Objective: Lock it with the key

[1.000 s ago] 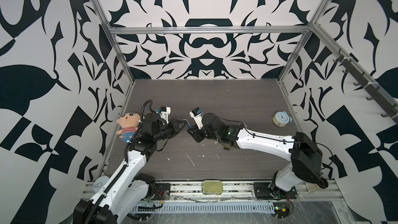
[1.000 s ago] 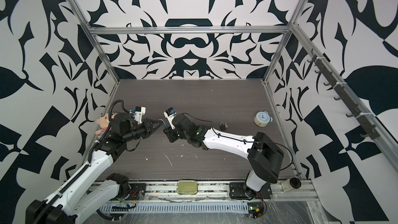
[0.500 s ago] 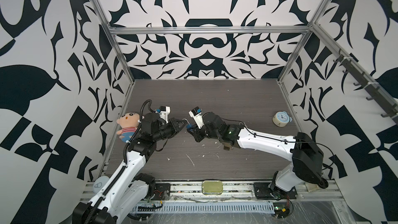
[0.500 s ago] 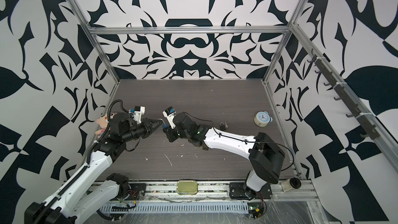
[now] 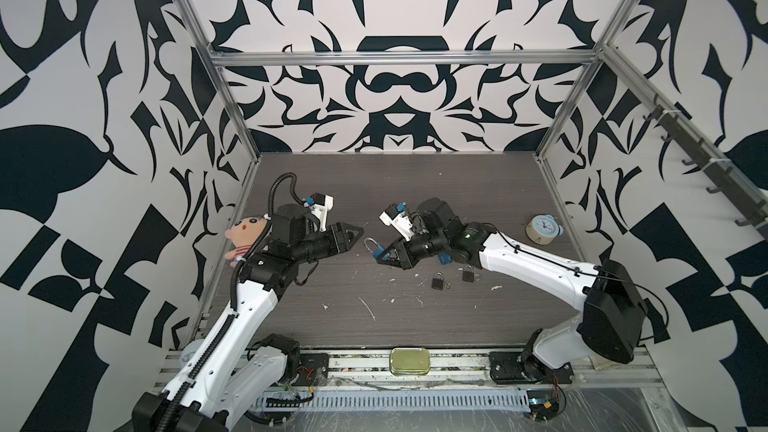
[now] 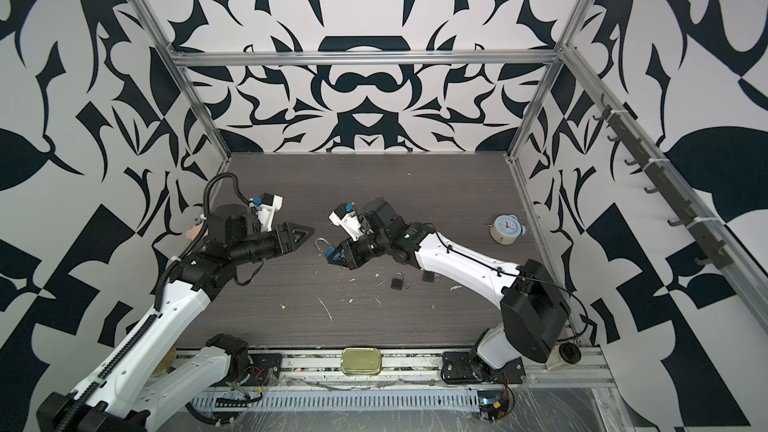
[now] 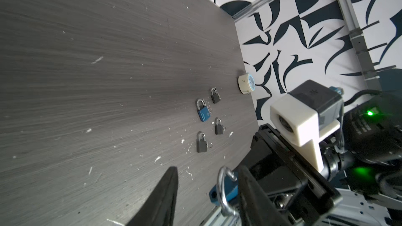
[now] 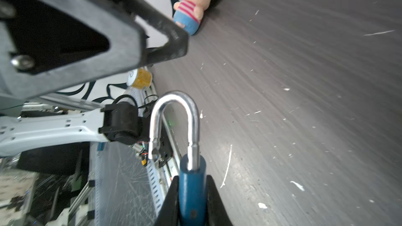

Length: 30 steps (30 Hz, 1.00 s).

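Note:
My right gripper [image 5: 384, 255] [image 6: 336, 257] [image 8: 192, 183] is shut on the body of a blue padlock [image 5: 377, 251] [image 6: 330, 252] [image 8: 192, 192] and holds it above the table. Its silver shackle [image 8: 174, 116] [image 7: 221, 190] stands open, with one leg free of the body. My left gripper [image 5: 358, 236] [image 6: 307, 238] [image 7: 207, 170] faces the lock with its jaws open and holds nothing. In the left wrist view the shackle sits between its fingers, close to one finger [image 7: 250, 183]. The key is hidden from me.
Three dark padlocks [image 7: 201, 142] [image 7: 219, 126] [image 7: 215, 96] and a second blue padlock [image 7: 203, 111] lie on the table under the right arm. A small clock [image 5: 542, 229] stands at the right wall, a doll [image 5: 247, 234] at the left wall, a metal tin [image 5: 409, 361] on the front rail.
My left gripper's jaws have opened from shut. The right gripper has tightened on the blue padlock. The left arm stays almost where it was, but the right arm has drawn back to the right and turned its gripper.

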### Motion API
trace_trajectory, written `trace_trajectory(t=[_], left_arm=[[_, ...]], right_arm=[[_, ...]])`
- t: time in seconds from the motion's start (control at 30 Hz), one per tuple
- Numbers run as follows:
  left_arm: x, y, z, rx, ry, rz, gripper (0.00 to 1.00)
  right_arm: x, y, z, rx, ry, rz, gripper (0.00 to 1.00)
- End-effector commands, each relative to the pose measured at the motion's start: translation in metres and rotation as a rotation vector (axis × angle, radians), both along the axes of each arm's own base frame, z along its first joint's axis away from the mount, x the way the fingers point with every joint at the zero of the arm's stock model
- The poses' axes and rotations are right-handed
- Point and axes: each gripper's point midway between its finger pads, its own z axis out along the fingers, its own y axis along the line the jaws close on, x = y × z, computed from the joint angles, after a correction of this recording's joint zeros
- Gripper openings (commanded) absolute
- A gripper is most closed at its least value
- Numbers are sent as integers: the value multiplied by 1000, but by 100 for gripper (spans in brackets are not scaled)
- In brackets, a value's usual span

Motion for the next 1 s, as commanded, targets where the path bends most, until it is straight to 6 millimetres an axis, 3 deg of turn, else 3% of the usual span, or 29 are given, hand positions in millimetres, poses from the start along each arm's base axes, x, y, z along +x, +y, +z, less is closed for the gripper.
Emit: trace_trajectory(t=[0.0, 0.37, 0.97], left_arm=[[-15, -11, 13, -17, -55, -133, 45], [-42, -25, 17, -116, -34, -285, 38], [-44, -23, 4, -108, -4, -274, 33]], right_arm=[[-23, -2, 30, 114, 38, 114, 0], [-24, -10, 45, 187, 103, 136, 0], [-19, -9, 61, 238, 116, 134, 0]])
